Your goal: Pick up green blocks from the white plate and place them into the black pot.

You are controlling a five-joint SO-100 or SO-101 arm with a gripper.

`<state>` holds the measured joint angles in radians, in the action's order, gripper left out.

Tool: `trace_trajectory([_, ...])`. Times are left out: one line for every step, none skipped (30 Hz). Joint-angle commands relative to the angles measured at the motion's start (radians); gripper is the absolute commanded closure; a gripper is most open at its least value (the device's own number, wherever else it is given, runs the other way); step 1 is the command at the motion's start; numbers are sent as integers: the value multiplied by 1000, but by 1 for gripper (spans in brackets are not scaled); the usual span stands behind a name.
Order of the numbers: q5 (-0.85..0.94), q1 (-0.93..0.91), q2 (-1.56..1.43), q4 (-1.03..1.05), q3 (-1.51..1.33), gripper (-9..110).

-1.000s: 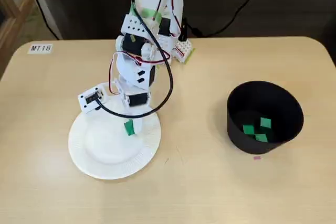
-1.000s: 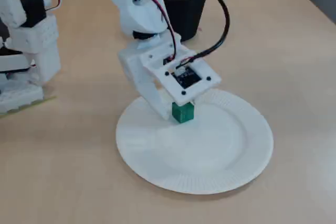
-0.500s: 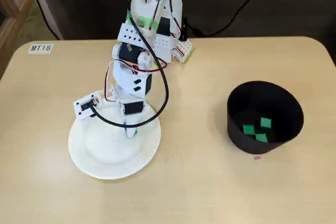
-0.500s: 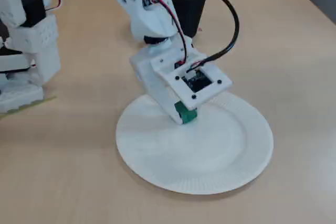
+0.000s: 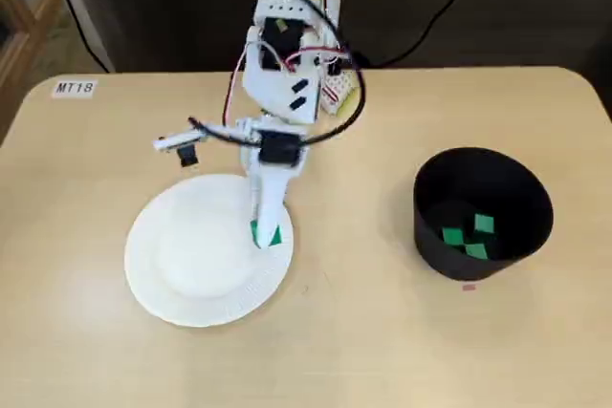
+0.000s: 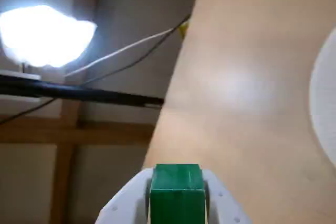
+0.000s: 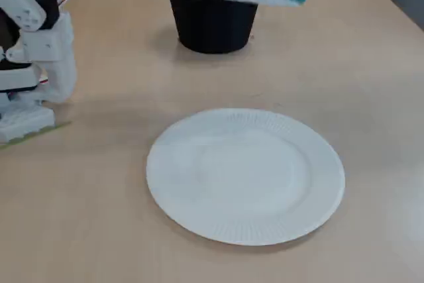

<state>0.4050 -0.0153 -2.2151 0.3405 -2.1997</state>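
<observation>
Your fingers (image 6: 125, 204) are closed tight on a green block (image 6: 177, 188), which fills the gap between them at the bottom centre of the wrist view. In a fixed view the block shows at the top right, lifted off the tabletop (image 7: 371, 97), just right of the pot (image 7: 209, 21). The plate (image 7: 245, 177) lies lower centre. Three blocks (image 5: 467, 236) lie in the pot.

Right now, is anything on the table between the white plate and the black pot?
No. In both fixed views the table between white plate and black pot is bare. The fingers hold the green block in the air.
</observation>
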Motion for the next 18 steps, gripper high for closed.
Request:
trace_trajectory([-77, 141, -109, -58, 12, 104])
trace_trajectory([-87, 186, -127, -71, 12, 104])
trace_trajectory([-94, 232, -138, -81, 12, 104])
trace_trajectory([-94, 281, -146, -87, 12, 104])
trace_trajectory([-98, 328, -149, -89, 12, 104])
trace_trajectory([-107, 376, -150, -89, 9, 104])
trace_trajectory([-121, 419, -155, -89, -2, 104])
trace_trajectory([-140, 459, -161, -89, -15, 104])
trace_trajectory([-153, 495, -169, -91, -32, 104])
trace_trajectory([-164, 529, -172, -92, -46, 104])
trace_trajectory([-173, 560, -176, -100, -64, 104])
trace_trajectory([-184, 586, -179, -120, -92, 104])
trace_trajectory([-195, 607, -181, -144, -123, 104])
trace_trajectory([-202, 626, -189, -170, -158, 104])
trace_trajectory([-212, 641, -196, -199, -198, 104])
trace_trajectory([-221, 655, -206, -230, -239, 104])
trace_trajectory([-230, 666, -213, -249, -275, 104])
trace_trajectory([-235, 675, -219, -259, -305, 104])
